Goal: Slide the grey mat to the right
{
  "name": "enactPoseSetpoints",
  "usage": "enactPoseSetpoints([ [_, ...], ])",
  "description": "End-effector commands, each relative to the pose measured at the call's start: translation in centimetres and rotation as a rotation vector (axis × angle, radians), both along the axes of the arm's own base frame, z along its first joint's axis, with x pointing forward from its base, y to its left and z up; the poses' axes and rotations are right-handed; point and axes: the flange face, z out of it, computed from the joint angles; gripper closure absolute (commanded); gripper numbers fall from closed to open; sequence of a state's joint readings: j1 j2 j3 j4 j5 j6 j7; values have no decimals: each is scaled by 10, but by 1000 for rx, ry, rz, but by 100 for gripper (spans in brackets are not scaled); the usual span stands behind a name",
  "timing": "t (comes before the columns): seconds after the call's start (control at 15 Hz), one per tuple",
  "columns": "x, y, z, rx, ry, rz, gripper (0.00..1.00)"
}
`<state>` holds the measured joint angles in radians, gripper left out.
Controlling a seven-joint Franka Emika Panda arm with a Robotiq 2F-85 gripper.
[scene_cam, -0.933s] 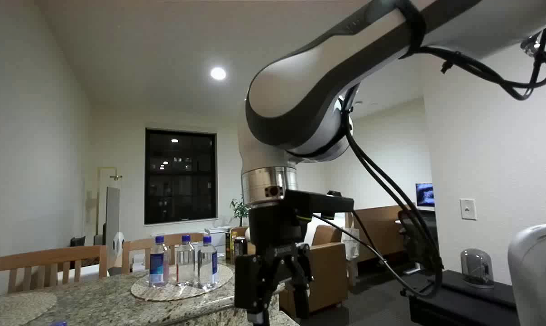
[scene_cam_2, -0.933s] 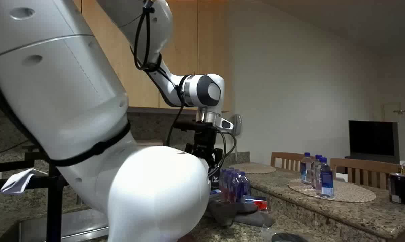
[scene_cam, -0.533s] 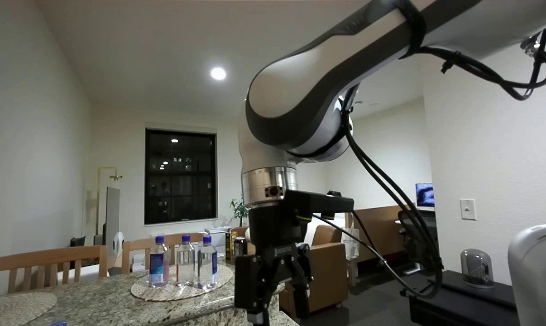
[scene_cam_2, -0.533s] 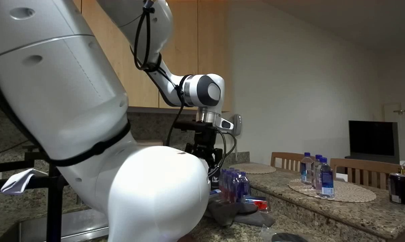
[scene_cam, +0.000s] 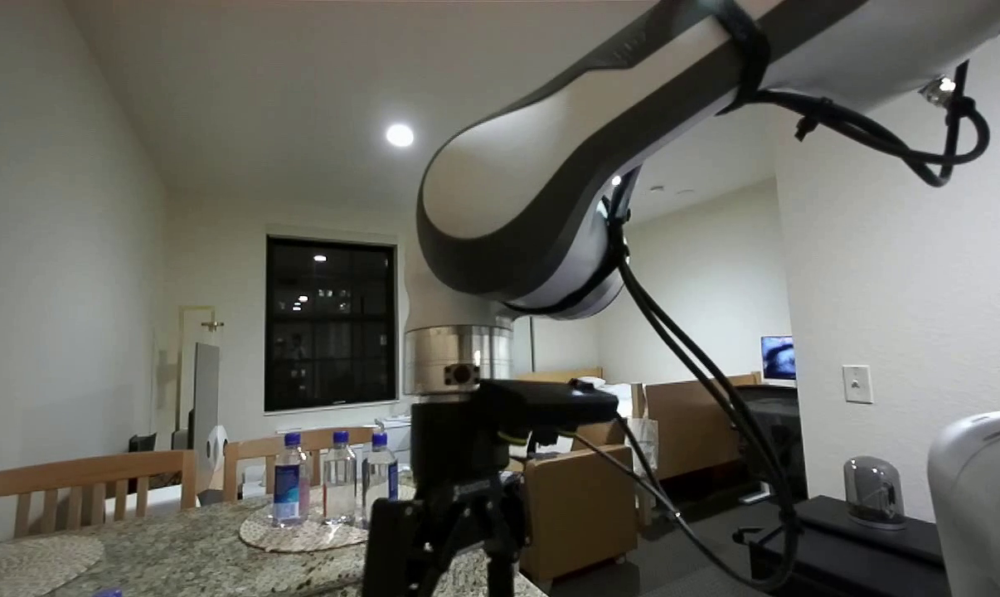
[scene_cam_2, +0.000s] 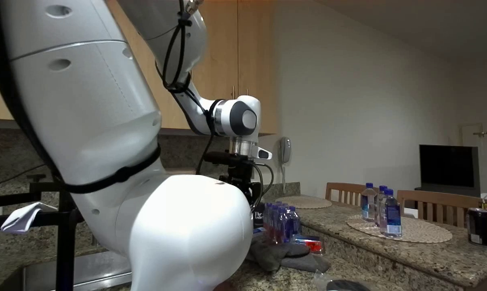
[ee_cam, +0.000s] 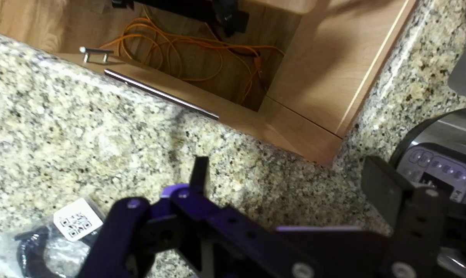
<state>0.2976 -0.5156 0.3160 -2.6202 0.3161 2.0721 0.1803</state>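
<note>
A crumpled grey cloth (scene_cam_2: 278,256), which may be the grey mat, lies on the lower granite counter in an exterior view, partly hidden behind the robot's arm. It does not show in the wrist view. My gripper (ee_cam: 287,173) is open and empty above bare granite near the counter's inner corner. Its fingers are wide apart. In an exterior view the gripper (scene_cam: 450,564) hangs pointing down, with its fingertips cut off by the lower edge. In an exterior view the gripper (scene_cam_2: 243,184) is partly hidden by the arm and cables.
A cooking appliance (ee_cam: 437,166) stands by the right finger. A plastic bag (ee_cam: 43,247) with a black item lies at lower left. Several bottles (scene_cam_2: 282,222) stand behind the cloth. Round woven mats (scene_cam_2: 425,232) and more bottles (scene_cam_2: 393,216) are on the raised counter.
The arm and gripper have moved left and down in both exterior views during the last half second. The cloth and bottles have not visibly moved.
</note>
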Motion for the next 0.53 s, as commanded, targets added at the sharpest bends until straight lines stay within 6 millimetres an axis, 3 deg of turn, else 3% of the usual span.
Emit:
enactPoseSetpoints([
  [0.0,12,64,-25,47,-75,-5,0],
  [0.27,38,127,-51,63,-260,-19,0],
  [0.47,63,128,-50,-29,-344,-77,0],
])
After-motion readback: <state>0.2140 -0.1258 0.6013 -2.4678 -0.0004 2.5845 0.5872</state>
